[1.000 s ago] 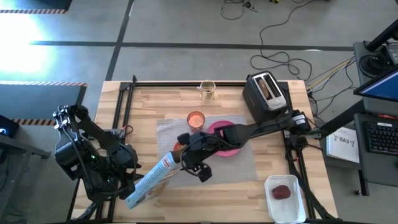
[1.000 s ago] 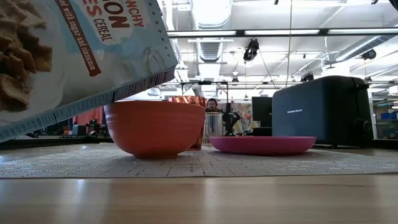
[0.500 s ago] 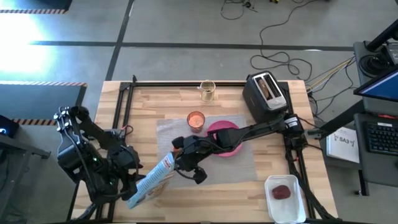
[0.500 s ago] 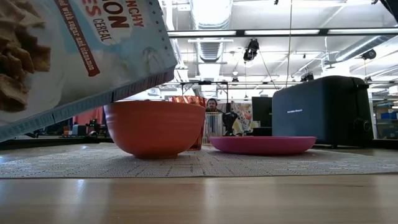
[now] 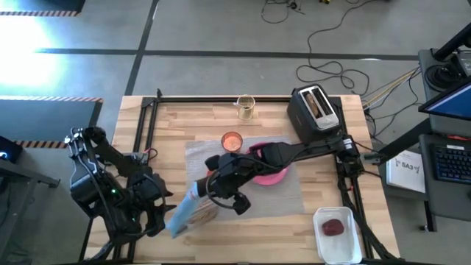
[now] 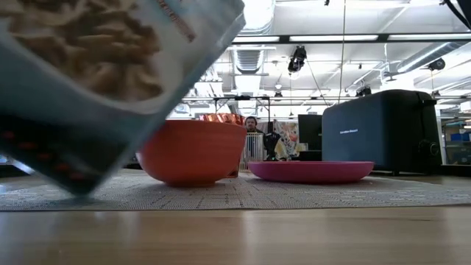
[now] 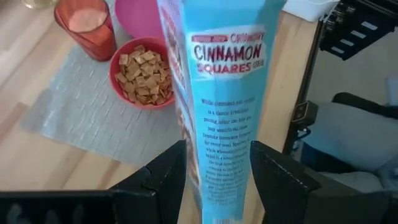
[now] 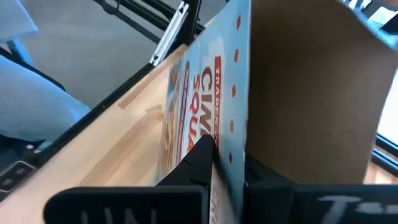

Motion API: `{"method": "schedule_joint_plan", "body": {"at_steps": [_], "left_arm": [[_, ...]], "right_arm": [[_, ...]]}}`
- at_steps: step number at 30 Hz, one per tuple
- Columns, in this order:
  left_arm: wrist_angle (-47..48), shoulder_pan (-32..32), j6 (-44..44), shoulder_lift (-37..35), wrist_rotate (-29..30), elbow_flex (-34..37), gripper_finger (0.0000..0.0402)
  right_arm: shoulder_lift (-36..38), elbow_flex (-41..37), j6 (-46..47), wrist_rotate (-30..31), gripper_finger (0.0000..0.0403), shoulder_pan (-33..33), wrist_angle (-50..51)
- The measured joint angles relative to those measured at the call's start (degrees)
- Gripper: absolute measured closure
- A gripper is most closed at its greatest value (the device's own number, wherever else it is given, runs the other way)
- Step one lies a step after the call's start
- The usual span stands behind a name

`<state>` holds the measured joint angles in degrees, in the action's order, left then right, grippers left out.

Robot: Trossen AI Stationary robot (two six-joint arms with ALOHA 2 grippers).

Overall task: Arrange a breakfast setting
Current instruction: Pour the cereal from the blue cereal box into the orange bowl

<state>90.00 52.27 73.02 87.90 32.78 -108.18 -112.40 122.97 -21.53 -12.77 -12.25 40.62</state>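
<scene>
Cereal box [image 7: 217, 106] between left gripper [image 7: 214, 171] fingers, bowl [image 7: 144, 73] beyond

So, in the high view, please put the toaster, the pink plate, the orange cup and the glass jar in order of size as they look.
1. Toaster, largest.
2. Pink plate, partly covered by the right arm, so it could rival the toaster.
3. Orange cup and glass jar look about equal; no ranking between them.

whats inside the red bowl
The bowl holds cinnamon cereal squares, plain to see in the left wrist view. From above, the right arm covers it, and the low view shows only its outer wall, so anything beneath the cereal stays hidden.
</scene>
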Motion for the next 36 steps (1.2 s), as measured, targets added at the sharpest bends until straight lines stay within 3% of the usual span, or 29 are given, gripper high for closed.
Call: {"method": "schedule_joint_plan", "body": {"at_steps": [11, 24, 36], "left_arm": [[0.0, 0.2, -3.0, 0.0, 1.3, 0.0, 0.0242], [0.0, 1.2, -1.9, 0.0, 1.2, 0.0, 0.0242], [0.0, 1.3, -2.0, 0.0, 1.3, 0.0, 0.0242]], "right_arm": [[0.2, 3.3, 5.1, -7.1, 0.0396, -0.7, 0.7], [-5.2, 3.3, 2.3, -7.0, 0.0394, -1.4, -0.5], [0.5, 3.0, 4.9, -6.6, 0.037, -1.2, -1.7]]}}
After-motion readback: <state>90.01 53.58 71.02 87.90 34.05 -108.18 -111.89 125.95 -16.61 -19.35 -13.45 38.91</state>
